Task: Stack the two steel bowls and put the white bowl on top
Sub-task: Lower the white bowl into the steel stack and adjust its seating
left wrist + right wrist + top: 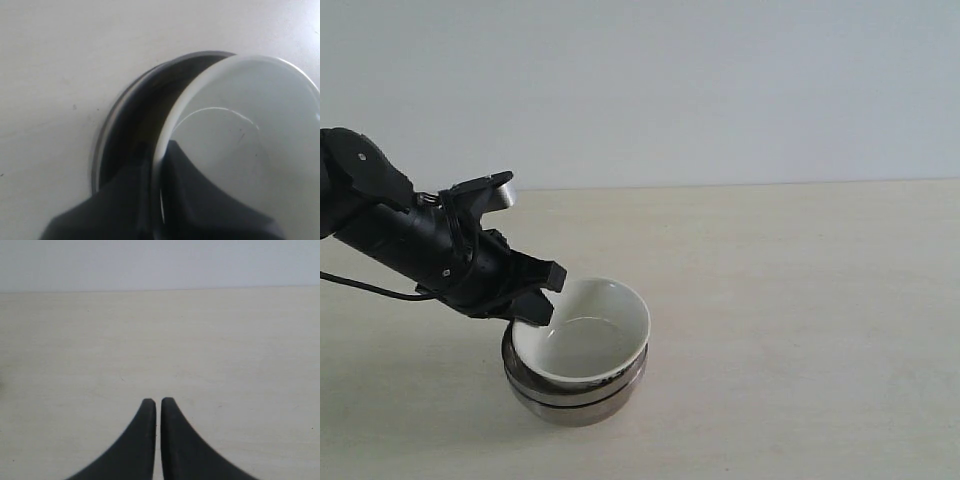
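The two steel bowls [582, 395] sit nested on the table, front left of centre. The white bowl [588, 335] rests tilted in the top steel bowl. My left gripper [535, 300] is shut on the white bowl's left rim, one finger inside and one outside. In the left wrist view the white bowl [245, 135] fills much of the right half, with the dark steel bowl [135, 115] behind it and my left gripper [157, 165] pinching the rim. My right gripper [158, 401] is shut over bare table with nothing between its fingers; it does not show in the exterior view.
The beige table [800, 300] stretches to a pale wall at the back. The left arm [390, 230] reaches in from the left edge, low over the table.
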Controlling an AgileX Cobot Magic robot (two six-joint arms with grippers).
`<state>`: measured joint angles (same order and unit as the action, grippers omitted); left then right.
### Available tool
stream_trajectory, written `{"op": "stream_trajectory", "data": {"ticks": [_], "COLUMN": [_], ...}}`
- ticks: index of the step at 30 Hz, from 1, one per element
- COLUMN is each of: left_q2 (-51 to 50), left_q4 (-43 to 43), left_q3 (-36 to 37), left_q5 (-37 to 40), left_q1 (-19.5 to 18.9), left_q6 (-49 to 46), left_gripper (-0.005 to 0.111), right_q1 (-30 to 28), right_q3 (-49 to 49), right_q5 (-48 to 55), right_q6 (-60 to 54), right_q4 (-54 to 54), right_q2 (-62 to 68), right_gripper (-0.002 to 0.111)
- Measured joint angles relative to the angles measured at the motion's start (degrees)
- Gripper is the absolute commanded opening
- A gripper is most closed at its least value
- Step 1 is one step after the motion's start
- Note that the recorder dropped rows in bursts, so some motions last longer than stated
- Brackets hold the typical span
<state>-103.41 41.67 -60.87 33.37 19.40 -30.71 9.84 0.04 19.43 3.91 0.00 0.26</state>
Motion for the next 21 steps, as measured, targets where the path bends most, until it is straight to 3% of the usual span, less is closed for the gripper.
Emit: {"op": "stream_trajectory", "data": {"ticks": [21], "left_q2": [0.0], "left_q4": [-2.02], "left_q3": [0.0], "left_q5": [1.07], "left_q1": [0.0], "left_q6": [0.0], "left_gripper": [0.004], "right_q1": [0.0], "right_q3": [0.0], "right_q5": [0.0], "right_q6": [0.0], "right_q4": [0.0], "right_q2": [0.0], "right_gripper": [0.0]}}
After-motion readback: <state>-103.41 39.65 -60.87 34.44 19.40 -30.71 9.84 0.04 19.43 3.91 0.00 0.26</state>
